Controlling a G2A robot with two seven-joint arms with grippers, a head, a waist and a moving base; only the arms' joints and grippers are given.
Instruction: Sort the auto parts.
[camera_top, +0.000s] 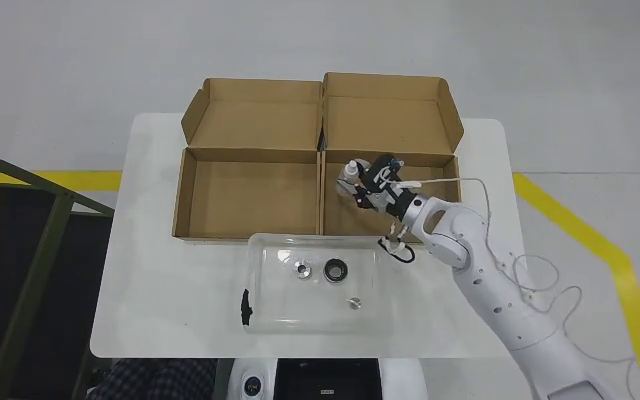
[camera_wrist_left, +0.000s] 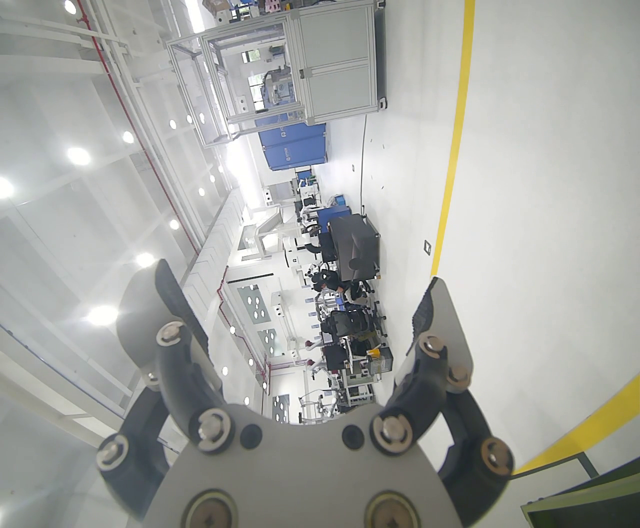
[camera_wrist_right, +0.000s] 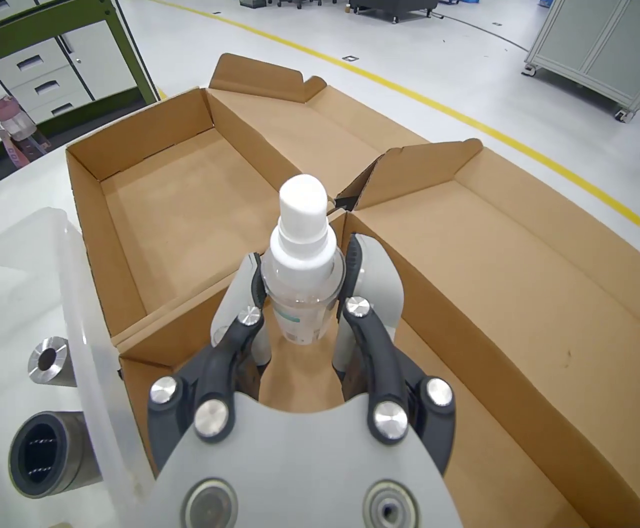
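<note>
Bottle: clear bottle (camera_wrist_right: 302, 295) with a white cap, over the right box (camera_top: 335, 222), near the wall it shares with the left box (camera_top: 250, 195).
Right gripper (camera_wrist_right: 303, 257): fingers (camera_wrist_right: 375, 280) pinch the bottle's clear body just under the cap, one on each side; the cap points up.
Left gripper (camera_wrist_left: 300, 280): fingers spread, nothing between them.
Label: teal print on the bottle's body, too small to read.
Tray (camera_top: 265, 285): clear, on the tabletop (camera_top: 150, 250) in front of the boxes, holding a bearing (camera_top: 335, 269) and two smaller metal parts.
</note>
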